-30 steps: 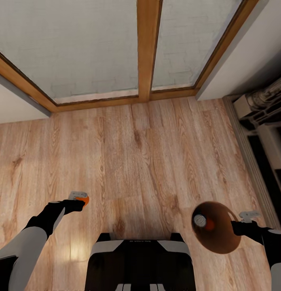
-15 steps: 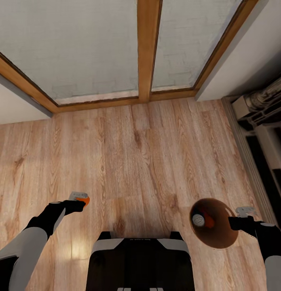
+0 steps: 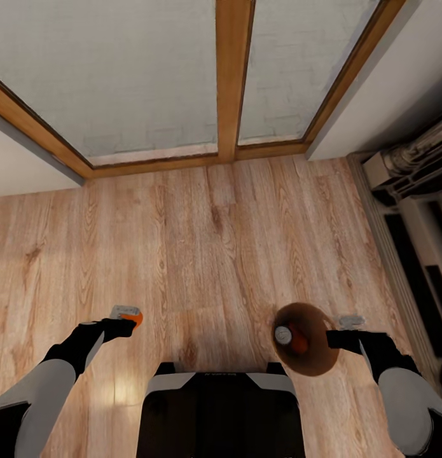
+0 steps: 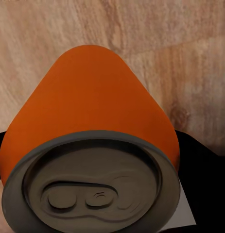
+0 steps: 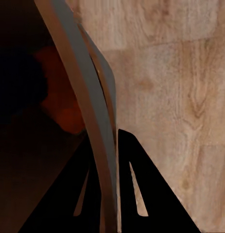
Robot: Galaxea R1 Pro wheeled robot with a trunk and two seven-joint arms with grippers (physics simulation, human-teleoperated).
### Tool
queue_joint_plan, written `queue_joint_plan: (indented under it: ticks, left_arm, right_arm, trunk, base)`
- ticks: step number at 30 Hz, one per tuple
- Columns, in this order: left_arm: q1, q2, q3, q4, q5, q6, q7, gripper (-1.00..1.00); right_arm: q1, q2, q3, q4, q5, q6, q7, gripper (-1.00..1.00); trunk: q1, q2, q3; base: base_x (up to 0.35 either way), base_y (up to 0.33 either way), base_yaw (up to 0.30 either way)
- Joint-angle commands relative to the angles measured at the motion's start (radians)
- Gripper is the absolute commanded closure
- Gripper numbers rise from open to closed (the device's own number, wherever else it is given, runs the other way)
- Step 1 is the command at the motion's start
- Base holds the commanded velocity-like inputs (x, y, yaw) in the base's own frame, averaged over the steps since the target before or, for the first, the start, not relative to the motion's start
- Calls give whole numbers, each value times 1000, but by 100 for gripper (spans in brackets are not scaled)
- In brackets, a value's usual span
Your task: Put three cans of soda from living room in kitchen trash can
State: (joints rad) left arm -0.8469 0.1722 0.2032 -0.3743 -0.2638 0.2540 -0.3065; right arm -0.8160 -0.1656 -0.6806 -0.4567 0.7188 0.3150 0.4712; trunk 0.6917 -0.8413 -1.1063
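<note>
My left gripper [image 3: 127, 315] is shut on an orange can of soda [image 3: 134, 316], held low over the wood plank floor at the left. Up close, that can [image 4: 93, 102] shows its grey metal top [image 4: 93, 191]. My right gripper [image 3: 340, 332] is shut on the rim of the tash can [image 3: 316, 359], a tapered bucket with a tan inside, held just right of my base. Inside it I see a grey can top [image 3: 283, 334] beside an orange can body [image 3: 299, 344]. In the right wrist view the bucket's rim [image 5: 95, 121] runs between my dark fingers [image 5: 134, 187], with an orange can [image 5: 63, 109] dim inside.
Wood-framed glass doors [image 3: 233, 76] fill the far side, with white wall [image 3: 23, 172] on either flank. A shelf unit [image 3: 418, 210] with dark openings lines the right edge. My base [image 3: 221, 413] is at the bottom centre. Plank floor [image 3: 214, 254] lies open ahead.
My right arm has carried the tash can leftward, closer to my base. The left arm and its can have stayed put.
</note>
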Motion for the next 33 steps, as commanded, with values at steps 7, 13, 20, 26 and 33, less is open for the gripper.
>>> queue_joint_plan:
  ticks: [7,13,20,26,33]
  left_arm:
    - [-1,-2,3,0,-2,22,0,100]
    - [-4,-7,4,-2,-2,75,-3,100]
    - [-4,-14,4,-2,-3,85,-3,100]
    - [-5,-29,4,-4,-3,89,-5,100]
    - [-110,-49,-2,-41,1,241,-235,100]
  right_arm:
    - [-41,108,9,50,12,15,-30,100]
    - [-136,138,87,46,17,30,-63,100]
    - [-259,145,168,46,17,180,-131,100]
    - [-285,178,192,45,17,207,-139,100]
    - [-299,198,199,48,18,213,-138,100]
  trunk:
    - [-27,49,22]
    - [-50,91,41]
    - [-77,140,63]
    - [-96,175,78]
    - [-96,175,78]
  base:
    - [0,0,0]
    - [0,0,0]
    - [0,0,0]
    - [0,0,0]
    - [0,0,0]
